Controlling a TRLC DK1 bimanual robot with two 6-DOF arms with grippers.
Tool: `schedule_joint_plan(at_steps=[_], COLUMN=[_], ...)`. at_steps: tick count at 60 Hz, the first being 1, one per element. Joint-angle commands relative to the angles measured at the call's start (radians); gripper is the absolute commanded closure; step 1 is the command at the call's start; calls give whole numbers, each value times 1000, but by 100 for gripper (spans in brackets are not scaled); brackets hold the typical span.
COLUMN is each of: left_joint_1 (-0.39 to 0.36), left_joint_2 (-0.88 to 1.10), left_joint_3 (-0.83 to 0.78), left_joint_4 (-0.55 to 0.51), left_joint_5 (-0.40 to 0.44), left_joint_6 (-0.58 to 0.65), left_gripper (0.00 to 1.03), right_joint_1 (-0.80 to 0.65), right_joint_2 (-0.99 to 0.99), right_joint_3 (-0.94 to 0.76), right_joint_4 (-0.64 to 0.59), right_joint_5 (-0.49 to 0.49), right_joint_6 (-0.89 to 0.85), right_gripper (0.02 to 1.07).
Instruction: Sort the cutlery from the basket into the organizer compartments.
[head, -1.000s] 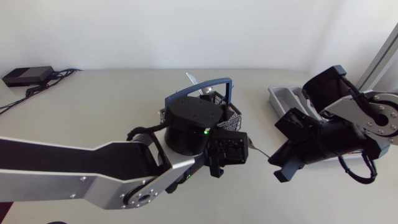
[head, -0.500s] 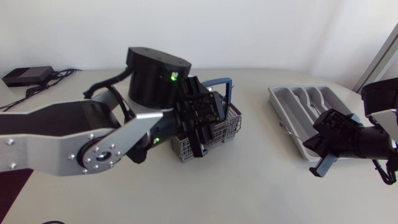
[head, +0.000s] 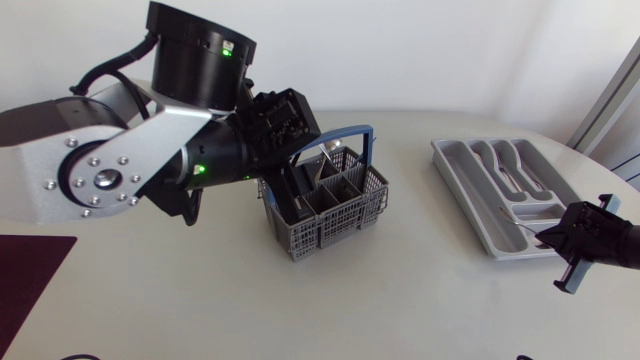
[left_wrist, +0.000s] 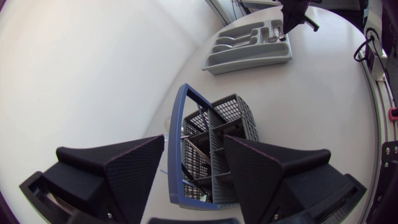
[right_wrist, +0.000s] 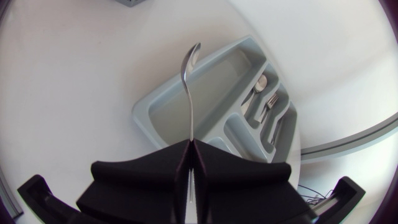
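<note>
Carried from the basket (head: 330, 215) since a second before, the spoon (right_wrist: 189, 93) hung above the organizer (right_wrist: 142, 115), one end clenched in the right gripper (right_wrist: 189, 144). Its long axis ran straight ahead of the gripper, free end pointing away, skewed to the compartments' length. The left gripper (left_wrist: 194, 140) hung released over the basket.

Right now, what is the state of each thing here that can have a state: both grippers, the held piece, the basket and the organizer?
Left gripper: open, fingers wide apart above the basket.
Right gripper: shut on the utensil.
Utensil: gripped by one end, off the table.
Basket: upright, handle raised.
Organizer: partly filled, with a spoon and a fork inside.
</note>
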Motion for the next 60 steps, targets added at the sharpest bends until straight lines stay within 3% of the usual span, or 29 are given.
schedule_joint_plan(at_steps=[1, 26, 38, 60], left_joint_1=[8, 8, 11, 6], left_joint_2=[-21, -29, -29, -26], left_joint_3=[33, 65, 70, 87], left_joint_4=[-15, -78, -96, -124], left_joint_5=[12, 12, 12, 11], left_joint_6=[-28, -82, -109, -134], left_gripper=[38, 38, 38, 38], right_joint_1=[-61, -258, -294, -290], right_joint_2=[63, 377, 471, 509], right_joint_3=[45, 184, 260, 195], right_joint_4=[35, 239, 256, 405], right_joint_5=[-40, -172, -218, -245], right_joint_6=[-130, -450, -560, -670], right_gripper=[100, 101, 101, 101])
